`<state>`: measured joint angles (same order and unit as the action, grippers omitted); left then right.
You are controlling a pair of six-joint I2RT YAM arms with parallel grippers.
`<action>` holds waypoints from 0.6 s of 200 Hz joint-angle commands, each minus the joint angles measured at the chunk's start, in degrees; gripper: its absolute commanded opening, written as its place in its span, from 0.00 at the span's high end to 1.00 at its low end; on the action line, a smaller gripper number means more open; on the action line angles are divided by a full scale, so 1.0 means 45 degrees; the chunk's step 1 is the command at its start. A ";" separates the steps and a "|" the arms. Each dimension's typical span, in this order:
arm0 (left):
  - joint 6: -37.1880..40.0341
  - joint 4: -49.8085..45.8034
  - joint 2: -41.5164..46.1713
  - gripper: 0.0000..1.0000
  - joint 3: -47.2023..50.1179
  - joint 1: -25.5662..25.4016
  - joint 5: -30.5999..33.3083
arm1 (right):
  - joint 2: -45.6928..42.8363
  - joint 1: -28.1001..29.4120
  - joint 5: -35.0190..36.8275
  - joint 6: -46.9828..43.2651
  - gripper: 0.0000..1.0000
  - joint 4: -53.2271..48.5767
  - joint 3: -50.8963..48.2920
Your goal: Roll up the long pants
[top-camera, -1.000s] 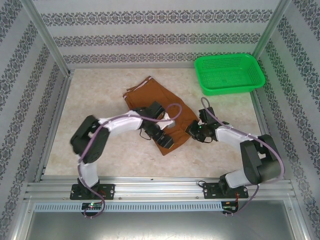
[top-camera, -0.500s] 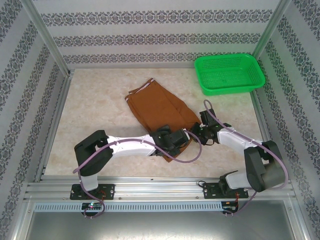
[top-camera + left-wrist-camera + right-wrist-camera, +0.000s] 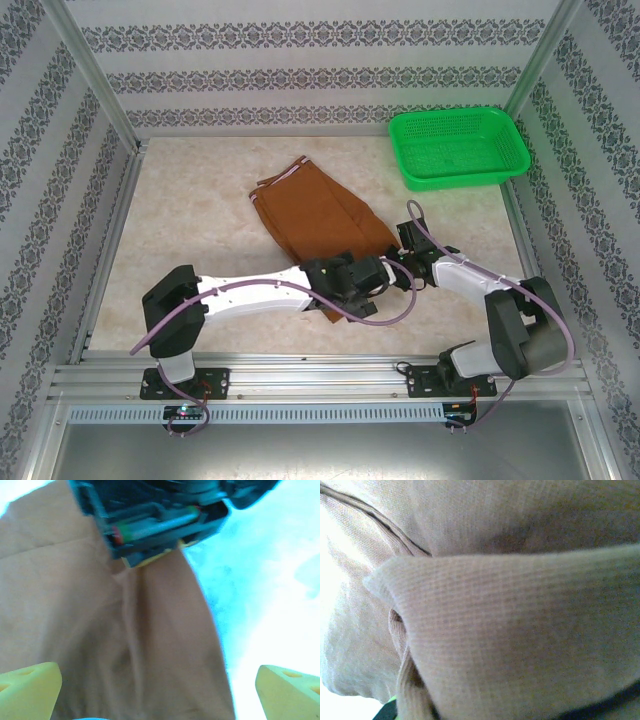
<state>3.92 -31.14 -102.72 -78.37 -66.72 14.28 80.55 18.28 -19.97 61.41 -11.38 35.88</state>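
Jaws of the left gripper are spread wide over the near end of the long pants. The right gripper jaws pinch cloth at that end, same as a second ago. Left arm has risen from above mid-pants and now stretches beside the right gripper. Pants lie mid-tabletop. Count: one pants, one green basket, two arms.

Pale wallpaper with grey floral bands covers the back wall and both sides. Bare aluminium posts rise at the corners. The surface is beige, marbled, evenly lit, with a ribbed metal rail along its near edge.
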 commanded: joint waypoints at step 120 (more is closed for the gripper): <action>-0.0405 0.0507 -0.2636 1.00 0.1095 0.1076 0.1364 | -0.2085 0.0123 -0.1156 0.1240 1.00 -0.0112 0.0240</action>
<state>1.02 -28.58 -113.43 -75.85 -63.94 18.74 73.89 19.00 -23.83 67.61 -8.86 35.88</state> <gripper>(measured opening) 0.405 0.126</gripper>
